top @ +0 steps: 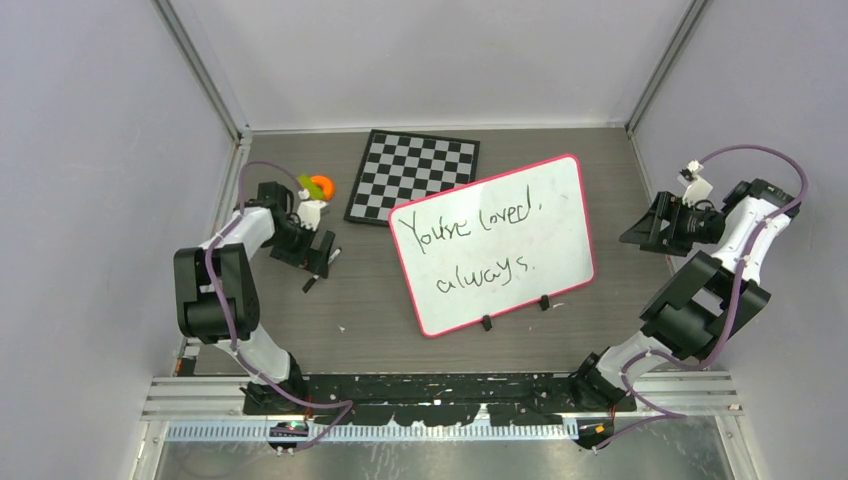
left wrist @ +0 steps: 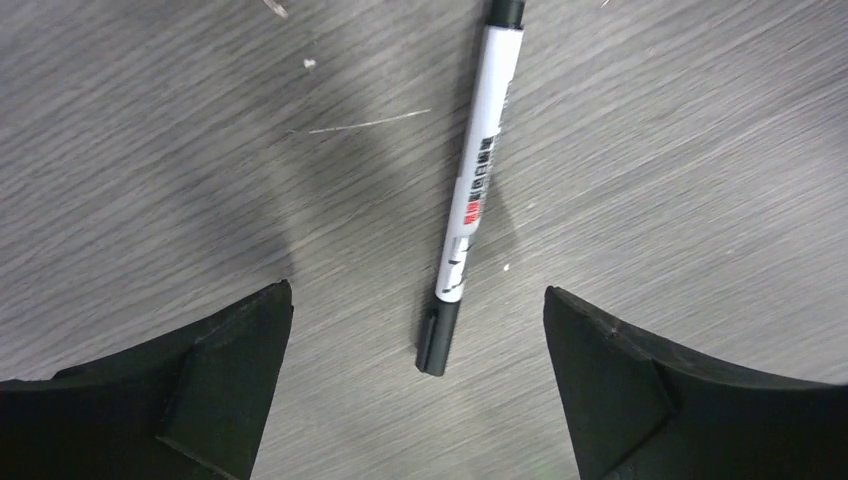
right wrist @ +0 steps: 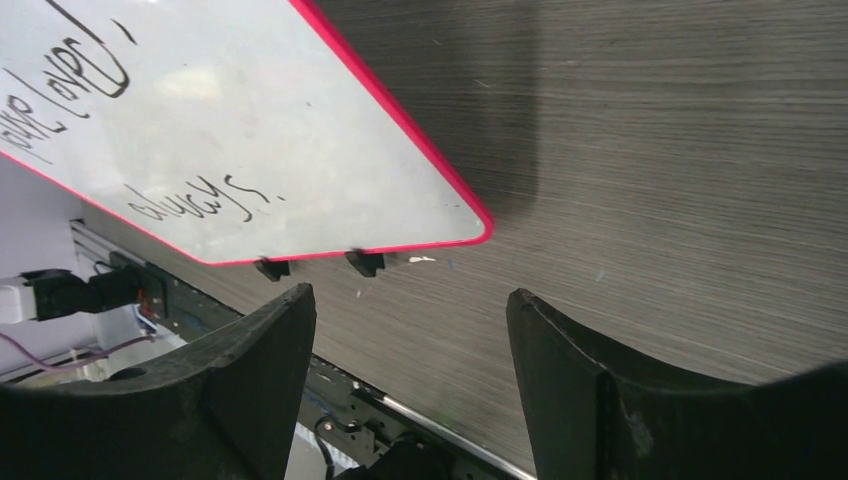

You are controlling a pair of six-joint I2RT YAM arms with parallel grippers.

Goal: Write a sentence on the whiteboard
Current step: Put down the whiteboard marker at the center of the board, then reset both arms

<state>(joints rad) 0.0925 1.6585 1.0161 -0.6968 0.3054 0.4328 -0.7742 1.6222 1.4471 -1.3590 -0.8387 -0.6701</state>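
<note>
The whiteboard (top: 555,215) lies tilted on the desk (top: 380,310) at centre right of the top view, bearing the sentence (top: 482,272) "You're loved, always." in two lines. The left jaws, at centre left and well apart from the board, stand wide. A marker (left wrist: 472,190) lies loose between them, touching neither. The right jaws, at the right edge, stand wide and hold nothing.

Whiteboard (top: 560,205) tilted; sentence (top: 487,271) seemingly complete.
</note>
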